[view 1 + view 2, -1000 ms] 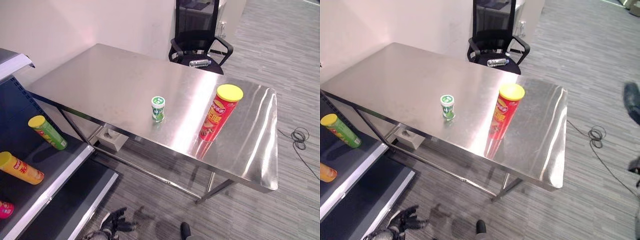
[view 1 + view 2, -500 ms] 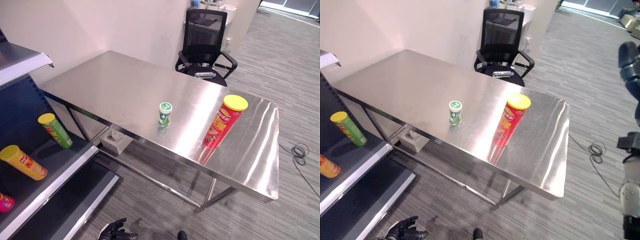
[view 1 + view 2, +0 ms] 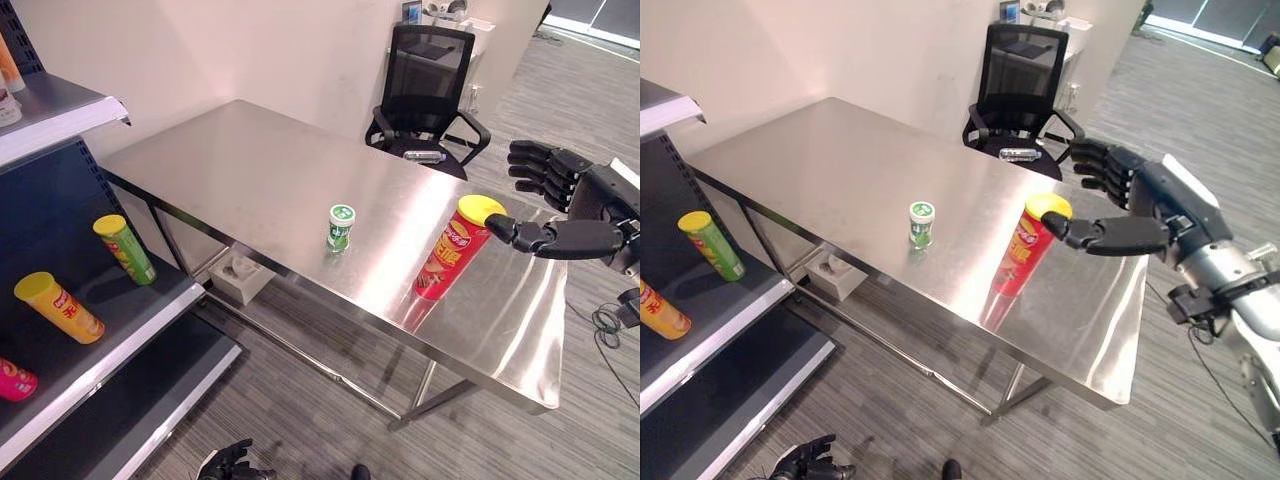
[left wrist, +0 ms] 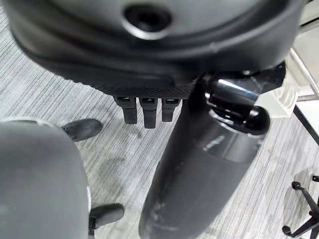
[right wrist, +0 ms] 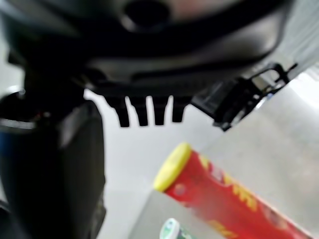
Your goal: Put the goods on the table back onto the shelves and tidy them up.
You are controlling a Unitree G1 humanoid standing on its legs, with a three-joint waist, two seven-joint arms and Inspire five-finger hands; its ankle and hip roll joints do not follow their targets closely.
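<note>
Right hand open beside red chip can, holding nothing.
You see its thumb near the yellow lid; contact unclear. Small green tub stands mid-table. Left hand hangs low over the floor, grip unreadable.

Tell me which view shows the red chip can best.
The right eye view: the red chip can stands whole on the table. The left eye view shows it whole too. The right wrist view catches it close, partly cut off.

Steel table w/ red can & small green tub, both upright.
</note>
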